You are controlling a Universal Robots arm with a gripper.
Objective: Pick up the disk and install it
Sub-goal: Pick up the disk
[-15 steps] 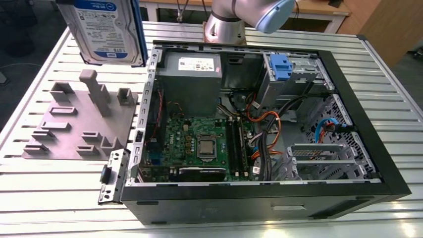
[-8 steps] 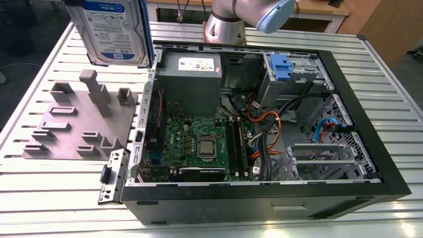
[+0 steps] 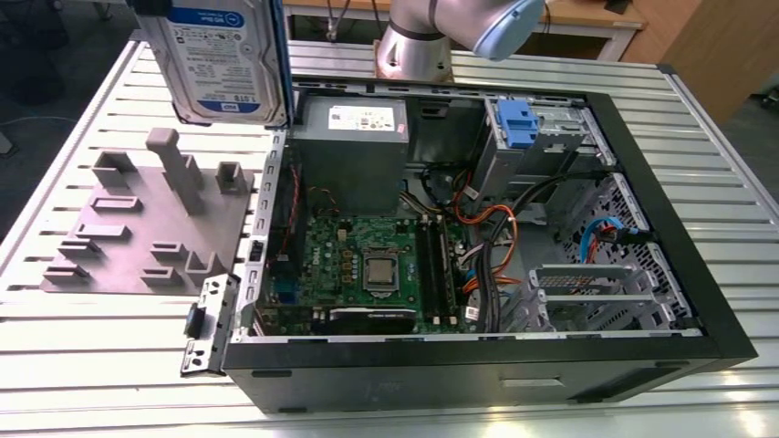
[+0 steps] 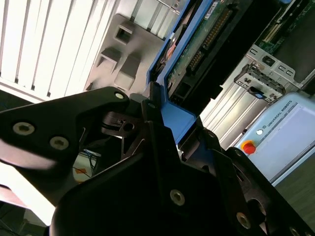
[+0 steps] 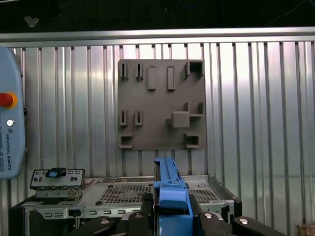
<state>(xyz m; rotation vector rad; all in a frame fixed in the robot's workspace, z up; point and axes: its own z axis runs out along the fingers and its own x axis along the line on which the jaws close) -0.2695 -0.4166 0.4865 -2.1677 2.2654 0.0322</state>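
Observation:
The disk (image 3: 225, 59), a silver hard drive with a white-and-blue label and a blue carrier frame, hangs upright in the air at the exterior view's upper left, above the grey fixture plate (image 3: 134, 219). In the second wrist view its green circuit-board side (image 4: 206, 34) faces the camera, and my gripper (image 4: 170, 125) is shut on the blue carrier edge. In the first wrist view the blue carrier (image 5: 170, 189) stands between the black fingers (image 5: 216, 221) of the gripper (image 5: 170, 209), with the fixture plate (image 5: 162, 103) beyond it.
The open computer case (image 3: 718, 301) lies on the slatted metal table (image 3: 86, 365), to the exterior view's right of the plate. Inside are a grey power supply (image 3: 350, 137), a motherboard (image 3: 365, 265) and a drive bay with a blue latch (image 3: 517, 123). The arm's base (image 3: 414, 46) stands behind the case.

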